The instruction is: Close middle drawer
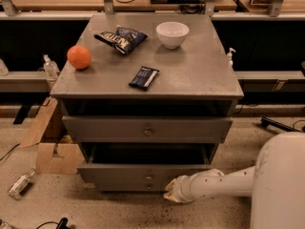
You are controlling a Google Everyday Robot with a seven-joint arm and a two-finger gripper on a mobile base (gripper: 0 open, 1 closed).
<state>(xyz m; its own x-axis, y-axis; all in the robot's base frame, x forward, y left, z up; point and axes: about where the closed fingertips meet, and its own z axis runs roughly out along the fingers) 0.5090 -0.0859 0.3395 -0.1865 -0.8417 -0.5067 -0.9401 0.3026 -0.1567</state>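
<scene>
The middle drawer (119, 173) is pulled out of the grey cabinet, and its dark inside shows above its flat front. A small round knob (149, 177) sits in the middle of that front. My gripper (170, 193) is at the end of the white arm (224, 182), low against the right part of the drawer's front, just right of the knob. The top drawer (145, 129) above it stands out a little from the cabinet. The narrow front of the lowest drawer (128, 187) shows just under the middle one.
On the cabinet top (190, 70) lie an orange (78, 57), a chip bag (120, 37), a white bowl (172, 34) and a dark snack bar (143, 77). Cardboard (47, 142) and a bottle (19, 184) lie on the floor at the left. My thick white upper arm is at the right.
</scene>
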